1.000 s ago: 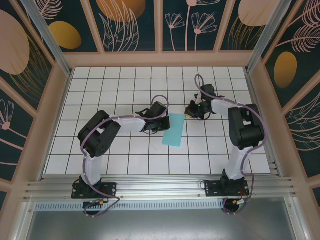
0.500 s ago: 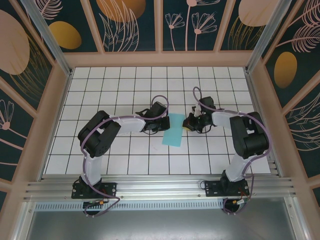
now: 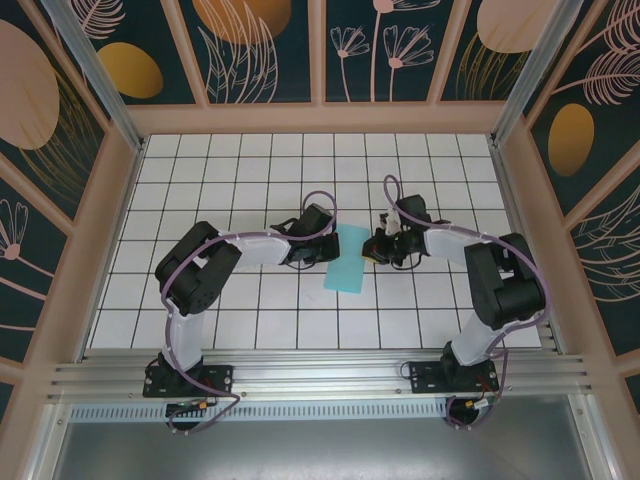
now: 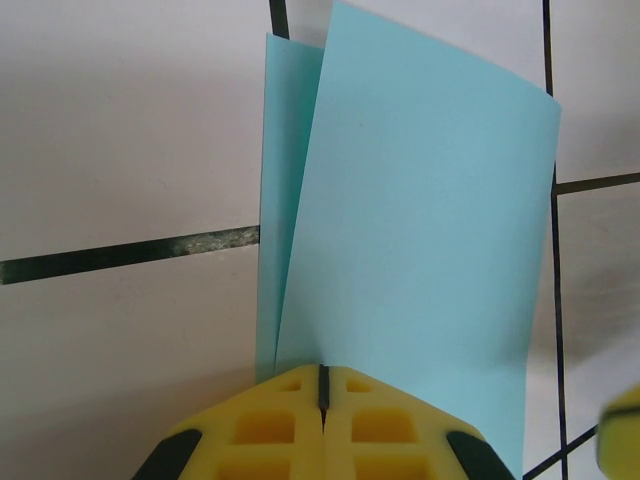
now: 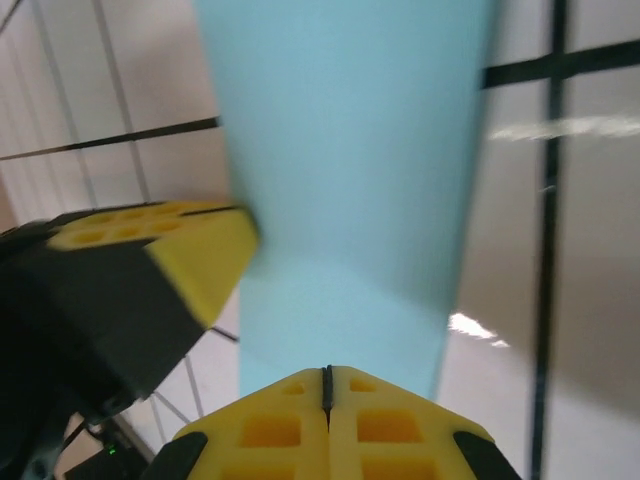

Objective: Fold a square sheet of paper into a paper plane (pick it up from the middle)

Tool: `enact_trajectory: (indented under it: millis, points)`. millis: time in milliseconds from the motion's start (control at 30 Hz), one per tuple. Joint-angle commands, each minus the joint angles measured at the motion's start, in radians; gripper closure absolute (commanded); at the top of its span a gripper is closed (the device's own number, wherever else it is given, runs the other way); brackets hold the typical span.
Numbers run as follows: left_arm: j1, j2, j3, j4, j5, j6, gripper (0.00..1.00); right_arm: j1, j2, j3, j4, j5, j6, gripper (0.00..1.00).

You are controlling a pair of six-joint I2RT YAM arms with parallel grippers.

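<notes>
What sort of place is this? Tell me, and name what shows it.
Most likely a robot test cell in a lab. A left arm and a right arm are bolted to a metal rail, facing a white gridded table boxed in by flower-patterned wall panels.

I note a white table (image 3: 200, 190) ruled in a black grid. A pale wooden frame (image 3: 320, 118) borders its far edge and sides, backed by dark teal floral panels (image 3: 265, 50). An aluminium rail (image 3: 320, 375) runs along the table's near edge.
</notes>
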Motion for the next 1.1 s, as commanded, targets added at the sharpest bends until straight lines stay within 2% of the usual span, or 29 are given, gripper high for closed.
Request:
enact_trajectory:
  millis: [0,233,367,467,667,767,867,967,1067]
  points:
    - [0.000,0.009,-0.040,-0.084,-0.019,-0.009,1.00,0.028,-0.014,-0.058,0.058,-0.039,0.057,0.96]
    - [0.000,0.013,-0.034,-0.086,-0.022,-0.006,1.00,0.045,0.011,-0.124,0.021,0.013,0.041,0.96]
    - [0.000,0.010,-0.038,-0.083,-0.023,-0.012,1.00,0.051,-0.077,-0.077,-0.058,0.009,0.036,0.96]
    - [0.000,0.013,-0.034,-0.079,-0.017,-0.011,1.00,0.073,-0.125,-0.108,-0.027,-0.024,0.069,0.95]
    - [0.001,0.020,-0.027,-0.080,-0.014,-0.009,1.00,0.123,-0.097,-0.206,0.083,-0.034,0.140,0.95]
    - [0.000,0.019,-0.033,-0.076,-0.010,-0.007,1.00,0.118,-0.063,-0.247,0.075,0.015,0.142,0.95]
    - [0.001,0.021,-0.032,-0.078,-0.012,-0.003,1.00,0.124,-0.061,-0.286,0.088,0.012,0.144,0.96]
    - [0.000,0.021,-0.033,-0.080,-0.011,-0.002,1.00,0.130,-0.122,-0.270,0.047,0.006,0.142,0.95]
    - [0.001,0.021,-0.038,-0.082,-0.016,-0.003,1.00,0.088,-0.173,-0.206,0.002,0.033,0.128,0.95]
